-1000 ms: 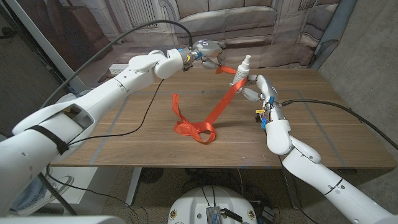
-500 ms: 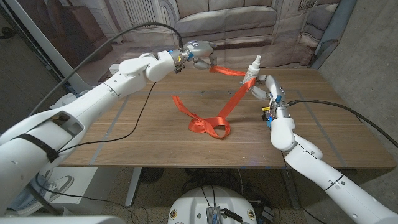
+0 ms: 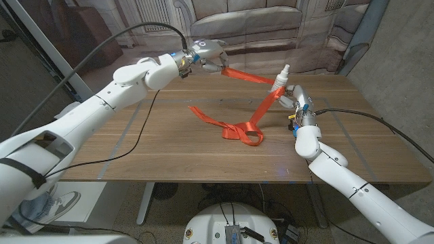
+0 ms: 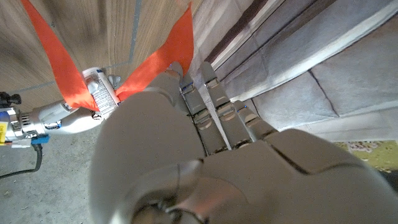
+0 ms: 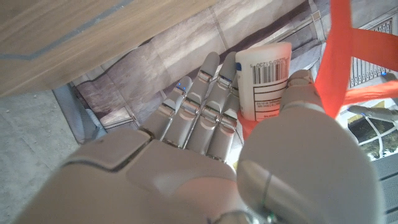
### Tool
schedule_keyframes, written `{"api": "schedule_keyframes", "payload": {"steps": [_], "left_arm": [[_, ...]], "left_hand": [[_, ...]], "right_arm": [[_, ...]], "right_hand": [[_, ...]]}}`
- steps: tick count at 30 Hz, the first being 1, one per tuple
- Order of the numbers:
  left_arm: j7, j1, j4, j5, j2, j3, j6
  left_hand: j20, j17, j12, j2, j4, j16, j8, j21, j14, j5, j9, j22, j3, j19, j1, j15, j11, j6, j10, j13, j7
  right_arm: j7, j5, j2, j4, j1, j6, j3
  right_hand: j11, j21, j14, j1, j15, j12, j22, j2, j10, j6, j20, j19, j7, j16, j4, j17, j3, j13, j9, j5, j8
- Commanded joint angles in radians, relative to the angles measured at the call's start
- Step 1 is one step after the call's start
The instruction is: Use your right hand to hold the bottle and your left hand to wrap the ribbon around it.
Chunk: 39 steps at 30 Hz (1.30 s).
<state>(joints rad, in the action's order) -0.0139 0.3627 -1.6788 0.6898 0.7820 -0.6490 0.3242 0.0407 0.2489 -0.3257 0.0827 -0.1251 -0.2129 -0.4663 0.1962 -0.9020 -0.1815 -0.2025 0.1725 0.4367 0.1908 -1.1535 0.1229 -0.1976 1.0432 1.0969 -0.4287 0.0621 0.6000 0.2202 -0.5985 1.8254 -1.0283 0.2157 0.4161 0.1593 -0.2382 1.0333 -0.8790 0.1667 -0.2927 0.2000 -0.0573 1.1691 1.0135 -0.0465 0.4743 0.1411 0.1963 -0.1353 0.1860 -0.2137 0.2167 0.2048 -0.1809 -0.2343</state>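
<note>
A: Two arms over the wooden table (image 3: 169, 146), both working. Left arm reaches long to the far edge; its left hand (image 3: 207, 54) is raised there, pinching the end of the orange ribbon (image 3: 245, 74). Right arm is the short reach, and its right hand (image 3: 291, 98) is wrapped around the white spray bottle (image 3: 280, 80) near the far right part of the table.

B: Bottle's attitude?

A: Roughly upright, nozzle up, tipped a little. Long axis near vertical. In the right wrist view the fingers (image 5: 205, 102) close on the labelled body, ribbon crossing beside it.

B: So where does the ribbon run from the left hand?

A: One taut span from the pinch across to the bottle, running toward the robot's right and slightly down. It meets the bottle at the body, below the cap. From there a second span drops toward the robot and ends in a loose knotted heap (image 3: 243, 131) on the table, with a tail trailing left.

B: The relation that matters?

A: Bottle lies to the right of the left hand, well apart, the span between them near horizontal and crosswise to the bottle's axis. My read: the next lap calls for the left hand to carry that span round the upright axis. Risk, as I judge it, is the right hand's fingers sitting in the ribbon's path.
</note>
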Motion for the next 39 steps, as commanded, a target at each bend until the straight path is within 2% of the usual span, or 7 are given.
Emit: {"api": "schedule_keyframes", "payload": {"steps": [1,4,8,20,35,39], "left_arm": [[-0.045,0.025,-0.078,-0.095,0.025,0.061,0.091],[-0.086,0.004,-0.090,-0.125,0.008,0.060,0.123],[-0.105,-0.020,-0.109,-0.101,-0.018,0.055,0.152],[-0.165,-0.090,-0.097,-0.076,-0.116,0.011,0.203],[-0.189,-0.086,-0.153,-0.079,-0.148,0.028,0.240],[-0.145,-0.063,-0.159,-0.063,-0.166,0.048,0.216]], "left_hand": [[0.049,0.005,-0.004,-0.003,0.018,-0.009,-0.007,-0.001,-0.003,-0.004,-0.004,0.003,0.023,0.001,0.001,0.093,-0.008,0.004,0.006,-0.189,-0.012],[0.048,0.005,-0.004,-0.004,0.018,-0.009,-0.008,-0.001,-0.002,-0.004,-0.004,0.003,0.023,0.001,0.002,0.093,-0.008,0.004,0.008,-0.191,-0.011],[0.048,0.006,-0.004,-0.004,0.019,-0.008,-0.009,-0.001,0.001,-0.004,-0.005,0.003,0.025,0.000,0.003,0.091,-0.008,0.003,0.007,-0.193,-0.013],[0.049,0.009,-0.003,-0.004,0.019,-0.010,-0.011,-0.001,0.001,-0.003,-0.005,0.003,0.027,-0.001,0.004,0.093,-0.008,-0.001,0.005,-0.199,-0.014],[0.050,0.016,-0.003,-0.002,0.018,-0.011,-0.017,0.000,0.008,-0.003,-0.013,0.003,0.029,-0.002,0.003,0.093,-0.006,-0.007,0.005,-0.206,-0.011],[0.051,0.018,-0.002,-0.002,0.018,-0.011,-0.017,-0.001,0.009,-0.003,-0.014,0.003,0.029,-0.003,0.004,0.093,-0.007,-0.008,0.004,-0.208,-0.009]], "right_arm": [[0.002,-0.039,0.015,-0.090,0.067,0.026,0.043],[-0.004,-0.047,0.019,-0.108,0.082,0.031,0.058],[-0.009,-0.063,0.023,-0.133,0.096,0.018,0.073],[-0.017,-0.078,0.031,-0.166,0.129,-0.009,0.114],[-0.021,-0.095,0.039,-0.181,0.146,-0.023,0.134],[-0.039,-0.118,0.033,-0.161,0.130,-0.039,0.132]], "right_hand": [[0.041,0.002,0.011,-0.187,0.056,-0.006,0.003,0.189,0.053,0.090,-0.016,0.002,0.076,0.007,0.001,0.002,-0.007,0.003,-0.001,-0.005,-0.004],[0.041,0.002,0.011,-0.187,0.056,-0.006,0.003,0.190,0.054,0.090,-0.015,0.002,0.076,0.006,0.001,0.001,-0.008,0.003,-0.001,-0.006,-0.003],[0.041,0.002,0.012,-0.187,0.056,-0.005,0.003,0.189,0.054,0.090,-0.015,0.002,0.077,0.006,0.001,0.001,-0.008,0.002,-0.002,-0.005,-0.002],[0.042,0.002,0.012,-0.187,0.056,-0.004,0.002,0.188,0.055,0.091,-0.015,0.002,0.077,0.003,0.001,0.000,-0.008,0.001,-0.002,-0.005,-0.001],[0.042,0.003,0.014,-0.186,0.056,-0.003,0.002,0.189,0.055,0.090,-0.015,0.001,0.077,0.001,0.002,-0.001,-0.009,0.000,-0.002,-0.006,0.001],[0.042,0.002,0.015,-0.186,0.056,-0.003,0.002,0.190,0.055,0.090,-0.014,0.001,0.077,0.001,0.003,-0.001,-0.009,0.000,-0.003,-0.006,0.002]]}}
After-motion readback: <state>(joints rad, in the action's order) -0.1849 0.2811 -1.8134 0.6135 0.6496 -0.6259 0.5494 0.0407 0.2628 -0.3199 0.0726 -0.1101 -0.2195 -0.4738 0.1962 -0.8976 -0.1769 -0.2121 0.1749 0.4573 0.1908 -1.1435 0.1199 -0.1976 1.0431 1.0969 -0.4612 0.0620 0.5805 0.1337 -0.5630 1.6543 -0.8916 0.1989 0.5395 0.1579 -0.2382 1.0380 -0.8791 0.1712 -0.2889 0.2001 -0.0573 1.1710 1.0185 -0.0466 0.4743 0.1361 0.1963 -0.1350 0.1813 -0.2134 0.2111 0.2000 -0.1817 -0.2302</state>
